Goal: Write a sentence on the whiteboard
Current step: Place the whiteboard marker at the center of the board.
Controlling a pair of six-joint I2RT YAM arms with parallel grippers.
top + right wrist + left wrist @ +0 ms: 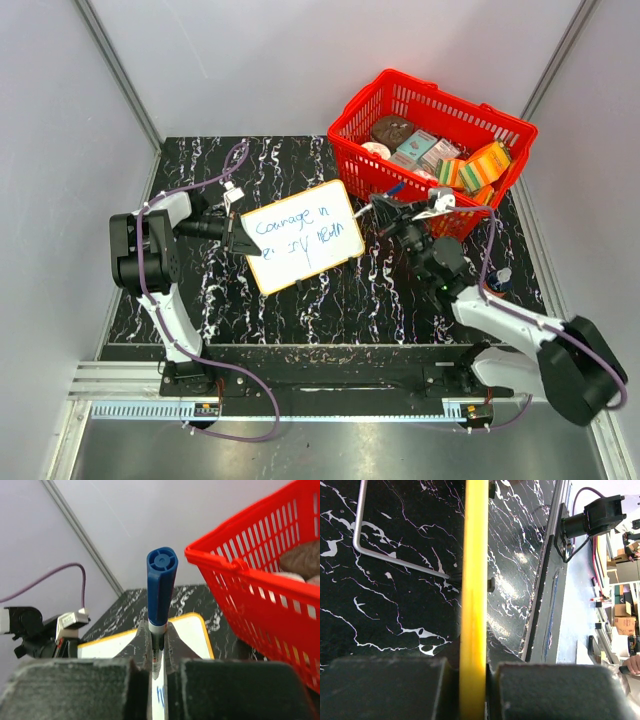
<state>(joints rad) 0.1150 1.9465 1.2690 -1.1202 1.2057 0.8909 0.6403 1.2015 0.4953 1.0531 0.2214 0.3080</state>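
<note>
My left gripper (237, 239) clamps the whiteboard (300, 238) by its left rim over the middle of the table (200, 300); my right gripper (156, 647) pinches a blue marker (161, 585) by the board's right edge.

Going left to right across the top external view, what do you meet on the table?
The left claw → whiteboard, gripped by its edge → right claw holding a blue marker → red basket.

Whiteboard (300, 235): blue "Courage in"; second line illegible.
</note>
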